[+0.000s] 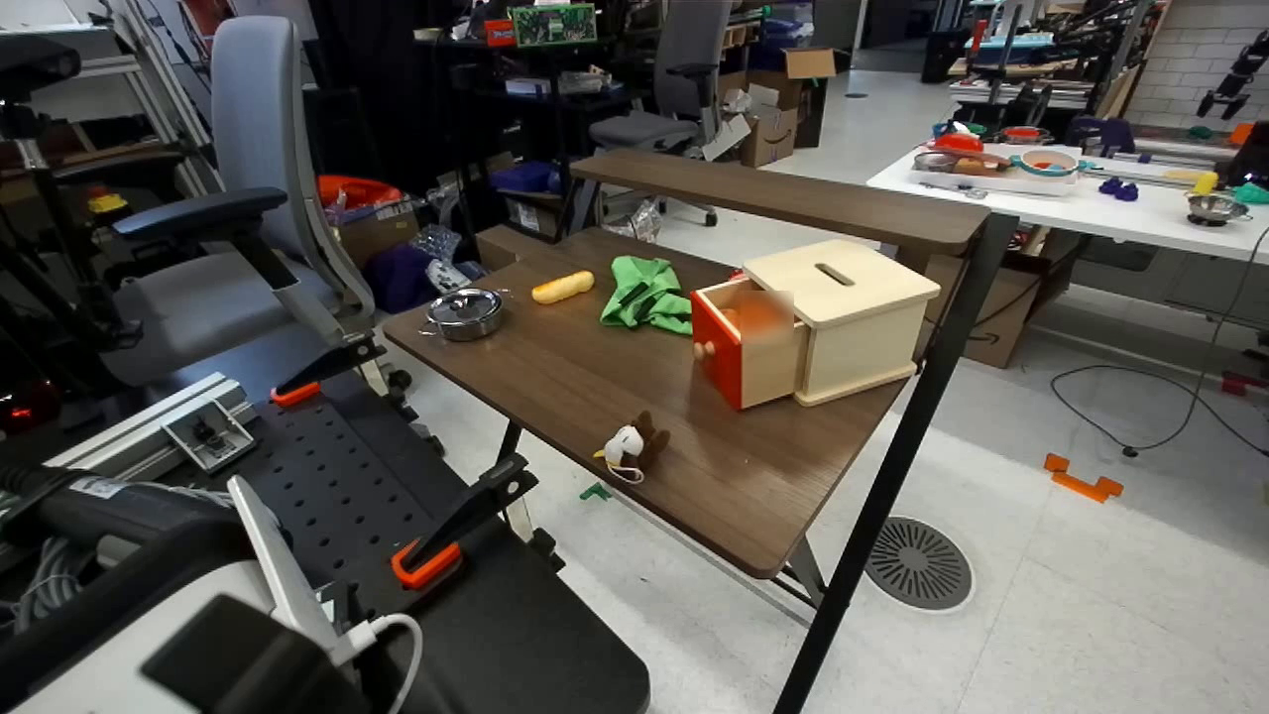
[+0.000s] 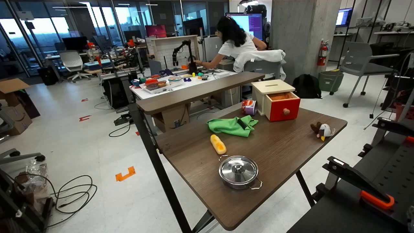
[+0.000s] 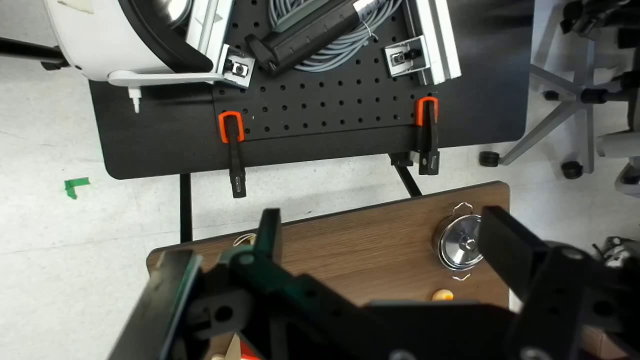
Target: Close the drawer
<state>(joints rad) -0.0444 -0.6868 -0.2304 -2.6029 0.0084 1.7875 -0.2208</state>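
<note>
Drawer (image 2: pixel 278 109) sticks partly out of box (image 1: pixel 858 327) on table (image 2: pixel 275 145). Cloth (image 2: pixel 229 127) lies between box and pot (image 2: pixel 238 171). Gripper (image 3: pixel 384 225) released, jaws spread wide.

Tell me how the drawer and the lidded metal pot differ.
The drawer is pulled partway out of its wooden box, its inside showing; the pot is covered by its lid. The drawer is boxy; the pot is round. The drawer has a red front and pale wooden sides, while the pot is shiny silver. Both have knobs: the drawer's knob sits on its front, the pot's knob atop its lid.
</note>
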